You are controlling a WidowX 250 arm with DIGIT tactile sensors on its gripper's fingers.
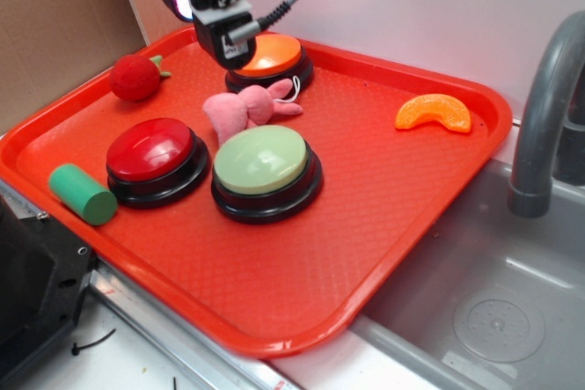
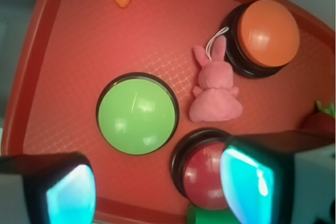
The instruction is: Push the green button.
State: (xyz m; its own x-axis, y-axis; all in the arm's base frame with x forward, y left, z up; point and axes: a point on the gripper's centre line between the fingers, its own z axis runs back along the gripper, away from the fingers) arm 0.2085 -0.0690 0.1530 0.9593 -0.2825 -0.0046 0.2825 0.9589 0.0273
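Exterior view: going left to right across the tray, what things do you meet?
Green cylinder → strawberry toy → red button → green button → orange slice toy. The pink bunny and orange button overlap the green button's span, so they are left out.

Red tray (image 1: 430, 216), orange button (image 1: 274, 54) at twelve o'clock, pink plush bunny (image 1: 245, 109) central, red button (image 1: 151, 149) and green cylinder (image 1: 82, 194) at nine, strawberry (image 1: 137, 77) at ten, orange slice (image 1: 434, 113) at two, grey faucet (image 1: 539, 125) beyond.

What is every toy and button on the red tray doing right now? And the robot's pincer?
Pale green domed button: upright, untouched.
Red domed button: upright, untouched.
Orange domed button: upright, off to the side of the pincer.
Pink plush bunny: lying flat.
Small green cylinder: on its side.
Pincer: open, holding nothing.
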